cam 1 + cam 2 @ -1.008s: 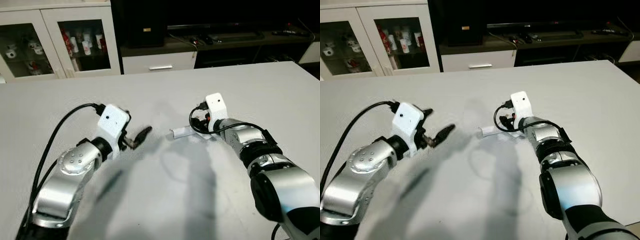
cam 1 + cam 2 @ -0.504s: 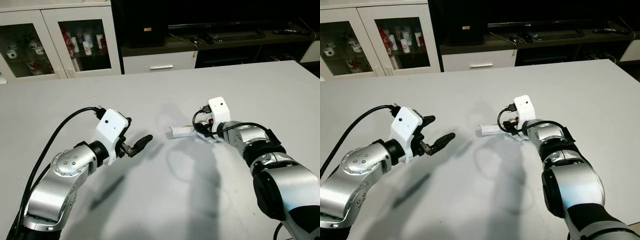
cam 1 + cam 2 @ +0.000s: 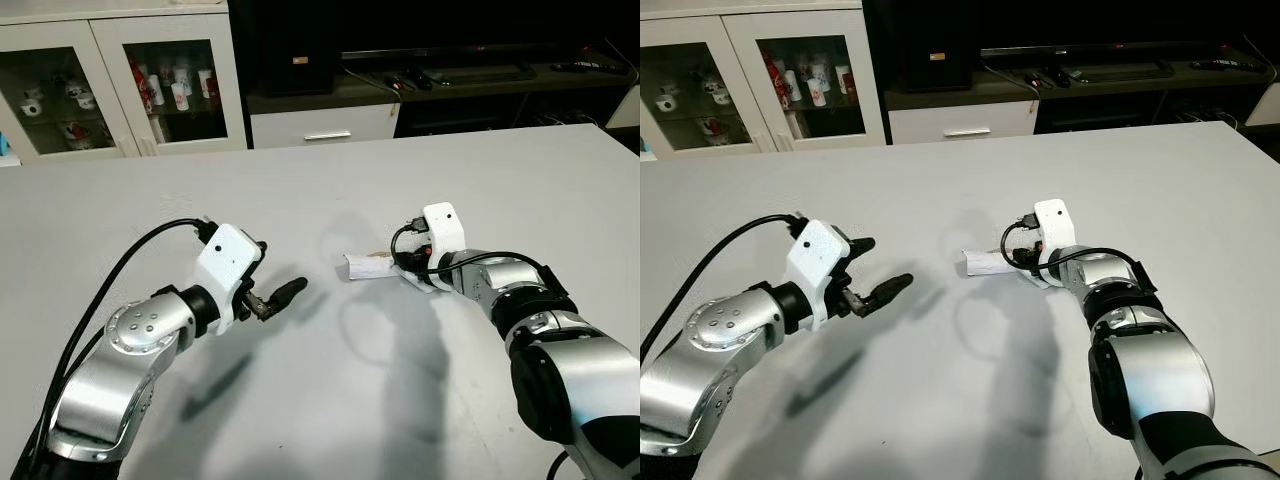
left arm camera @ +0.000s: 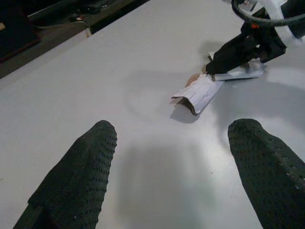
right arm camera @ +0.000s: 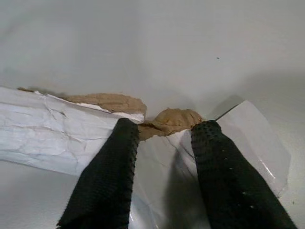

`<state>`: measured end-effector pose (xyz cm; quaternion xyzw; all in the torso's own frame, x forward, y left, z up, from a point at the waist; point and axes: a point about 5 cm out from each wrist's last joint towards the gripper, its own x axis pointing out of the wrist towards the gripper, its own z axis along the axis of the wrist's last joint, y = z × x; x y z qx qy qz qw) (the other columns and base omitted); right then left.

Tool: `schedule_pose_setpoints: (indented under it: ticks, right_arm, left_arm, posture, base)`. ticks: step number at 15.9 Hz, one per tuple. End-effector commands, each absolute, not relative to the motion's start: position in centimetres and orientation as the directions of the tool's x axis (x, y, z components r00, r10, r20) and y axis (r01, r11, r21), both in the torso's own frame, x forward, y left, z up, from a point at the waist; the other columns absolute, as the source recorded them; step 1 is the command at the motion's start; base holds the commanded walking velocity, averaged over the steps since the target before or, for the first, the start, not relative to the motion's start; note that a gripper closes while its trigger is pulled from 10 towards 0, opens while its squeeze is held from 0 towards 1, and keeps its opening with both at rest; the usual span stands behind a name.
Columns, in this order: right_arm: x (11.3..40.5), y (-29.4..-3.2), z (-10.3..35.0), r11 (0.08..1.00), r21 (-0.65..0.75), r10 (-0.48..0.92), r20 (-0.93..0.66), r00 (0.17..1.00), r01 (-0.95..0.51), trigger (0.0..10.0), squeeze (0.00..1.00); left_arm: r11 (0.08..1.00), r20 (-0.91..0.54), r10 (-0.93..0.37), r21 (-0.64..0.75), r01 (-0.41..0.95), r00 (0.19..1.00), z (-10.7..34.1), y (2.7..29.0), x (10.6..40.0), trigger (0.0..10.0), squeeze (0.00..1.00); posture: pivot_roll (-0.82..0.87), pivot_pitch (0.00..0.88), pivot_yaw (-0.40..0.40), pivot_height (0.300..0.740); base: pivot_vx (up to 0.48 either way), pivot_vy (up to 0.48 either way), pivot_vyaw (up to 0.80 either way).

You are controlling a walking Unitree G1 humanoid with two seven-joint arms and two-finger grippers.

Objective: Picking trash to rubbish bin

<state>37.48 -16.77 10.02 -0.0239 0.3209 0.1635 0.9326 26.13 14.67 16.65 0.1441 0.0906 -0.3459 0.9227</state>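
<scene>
The trash is a torn scrap of white paper wrapper (image 3: 368, 266) with brown ragged edges, lying curled on the grey desk (image 3: 330, 190) near its middle, together with a clear film piece (image 5: 257, 143) beside it. I have the right pincer (image 5: 164, 129) at the scrap's torn end: its two black fingers (image 5: 112, 176) rest on the paper a little apart, straddling a brown torn bit, and I cannot tell whether they have yet pinched it. I judge the step in hand to be the grasp of the first piece; nothing is lifted.

The left pincer (image 3: 275, 297) hovers above the desk, well apart from the scrap, fingers spread wide and holding nothing.

The next move, as I read it, calls for closing on the thin paper without sliding it, since a curled scrap may shift; the film may cling or be left behind. I see no bin here, so a carry and search must follow.

Beyond the desk stands a white cabinet (image 3: 120, 80) whose glass doors show small cups and figurines (image 3: 165, 90) on shelves; a dark low unit (image 3: 450, 80) carries cables and small items too small to name.
</scene>
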Motion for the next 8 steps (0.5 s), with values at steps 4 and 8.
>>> schedule_pose_setpoints:
  ticks: [4,8]
  right_arm:
    - [36.6,-17.6,8.8,0.949,0.122,0.297,-0.648,0.701,-0.289,0.0,0.0]
    - [36.7,-18.9,9.4,0.948,0.207,0.319,-0.6,0.733,-0.243,0.0,0.0]
  left_arm:
    - [0.693,-0.257,-0.641,0.212,0.689,0.724,16.5,13.4,26.3,10.0,0.0]
    - [0.71,-0.246,-0.627,0.208,0.673,0.739,16.3,13.3,26.5,10.0,0.0]
  posture:
    - [0.06,0.0,0.005,0.74]
    - [0.05,0.0,-0.001,0.74]
  base:
    - [0.0,0.0,0.0]
    - [0.0,0.0,0.0]
